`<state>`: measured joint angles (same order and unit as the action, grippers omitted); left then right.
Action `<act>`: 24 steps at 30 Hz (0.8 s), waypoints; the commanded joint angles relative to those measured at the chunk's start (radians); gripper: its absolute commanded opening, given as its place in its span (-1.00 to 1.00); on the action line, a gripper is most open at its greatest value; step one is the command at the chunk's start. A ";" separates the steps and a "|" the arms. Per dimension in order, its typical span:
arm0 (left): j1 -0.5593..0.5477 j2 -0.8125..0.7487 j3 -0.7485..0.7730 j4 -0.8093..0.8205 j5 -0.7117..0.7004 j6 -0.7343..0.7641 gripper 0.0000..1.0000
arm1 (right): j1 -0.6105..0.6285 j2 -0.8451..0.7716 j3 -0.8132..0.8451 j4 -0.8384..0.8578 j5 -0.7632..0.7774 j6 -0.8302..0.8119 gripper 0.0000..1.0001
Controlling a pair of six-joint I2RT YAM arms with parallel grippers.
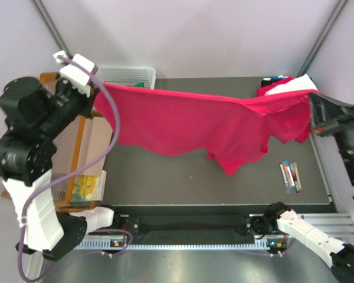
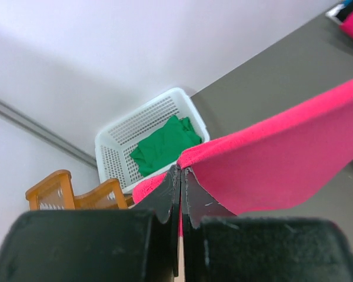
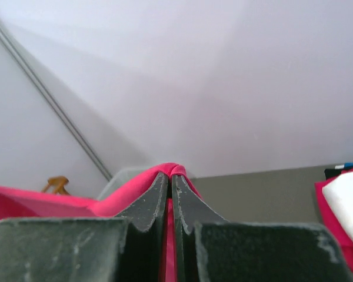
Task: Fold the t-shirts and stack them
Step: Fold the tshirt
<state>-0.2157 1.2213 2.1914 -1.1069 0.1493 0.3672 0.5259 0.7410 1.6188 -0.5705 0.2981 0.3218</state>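
Note:
A red t-shirt (image 1: 200,127) hangs stretched in the air across the dark table (image 1: 165,183). My left gripper (image 1: 97,87) is shut on its left corner, seen pinched in the left wrist view (image 2: 181,170). My right gripper (image 1: 311,99) is shut on its right corner, seen in the right wrist view (image 3: 171,173). The shirt's lower edge sags toward the table in the middle. A white folded garment (image 1: 292,86) lies on another red one (image 1: 268,90) at the back right. A green shirt (image 2: 163,145) lies in a white basket (image 2: 115,157).
The white basket (image 1: 128,75) stands at the back left. A wooden rack (image 1: 76,150) with a box stands at the table's left side. Several markers (image 1: 290,175) lie at the right, near the table's edge.

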 commanded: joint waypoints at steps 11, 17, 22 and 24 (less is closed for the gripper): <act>0.006 -0.195 -0.059 -0.173 0.142 0.053 -1.00 | -0.012 -0.092 0.135 -0.095 0.075 -0.024 -1.00; 0.006 -0.209 -0.255 -0.052 0.116 0.058 -1.00 | -0.010 -0.002 0.005 -0.071 0.180 -0.027 -1.00; 0.006 -0.158 -0.510 0.136 0.075 0.070 -1.00 | -0.023 0.188 -0.074 -0.019 0.223 -0.036 -1.00; 0.006 -0.096 -0.594 0.225 0.039 0.081 -1.00 | -0.067 0.299 -0.114 0.024 0.128 -0.007 -1.00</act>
<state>-0.2157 1.0351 1.7191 -1.1133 0.2588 0.4198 0.5167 0.8444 1.5749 -0.6270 0.4637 0.3065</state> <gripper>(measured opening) 0.005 0.009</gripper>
